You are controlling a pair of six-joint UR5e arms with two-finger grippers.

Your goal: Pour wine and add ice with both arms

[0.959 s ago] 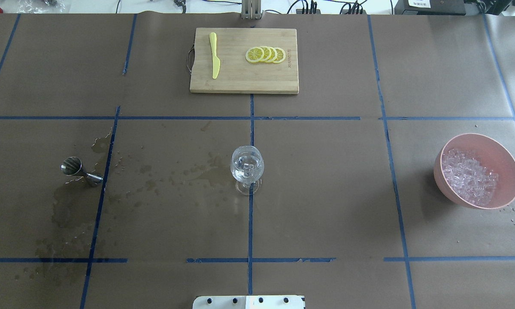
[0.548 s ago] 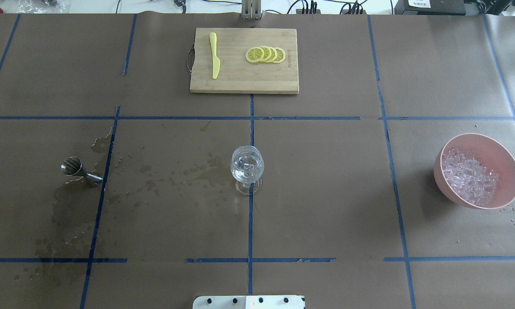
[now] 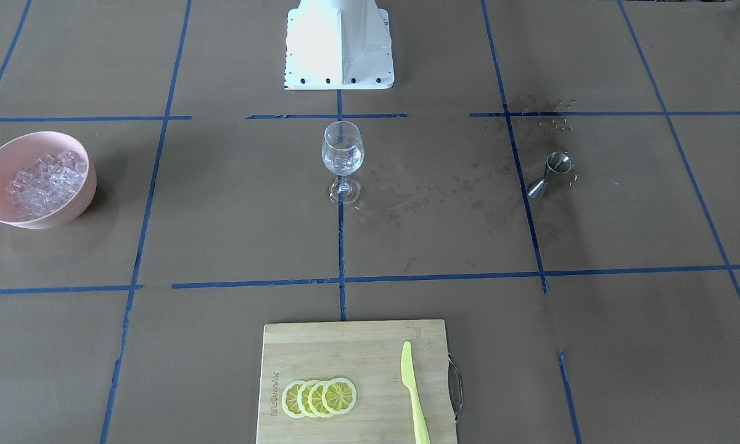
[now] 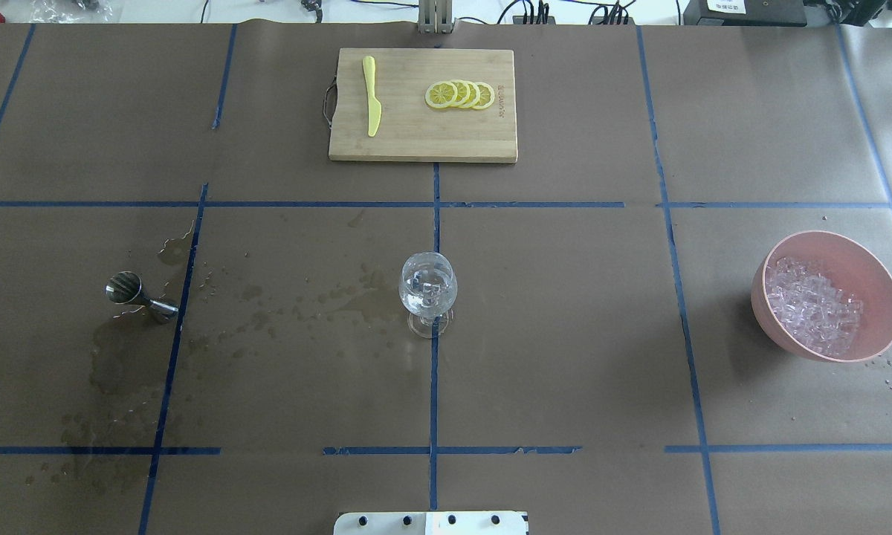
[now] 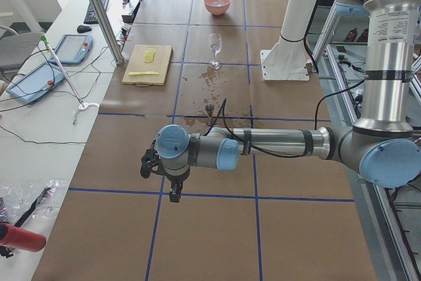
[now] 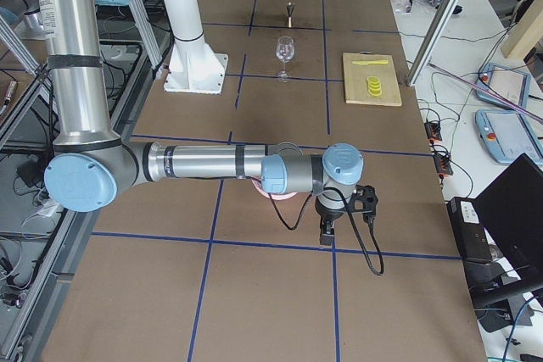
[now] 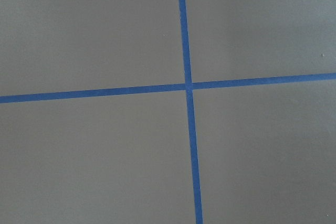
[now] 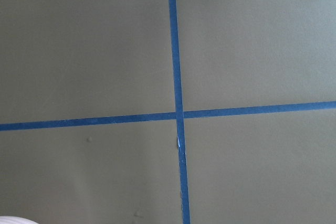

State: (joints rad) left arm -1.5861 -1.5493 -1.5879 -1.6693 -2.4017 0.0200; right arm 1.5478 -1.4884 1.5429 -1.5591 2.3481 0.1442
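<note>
Pink round bowl [image 4: 873, 286] of clear ice cubes [image 4: 810, 306] lies just beside the right gripper [image 6: 327, 231], between it and the clear stemmed wine glass [image 4: 429, 288]; that gripper's fingers are spread wide open.

Bright, even light, no hard shadows. Soft shadow beside pink bowl [image 4: 873, 267]; ice [image 4: 810, 308] glints. White base [image 3: 339, 43] blown out in front view. Wrist views flat, sl. soft.
</note>
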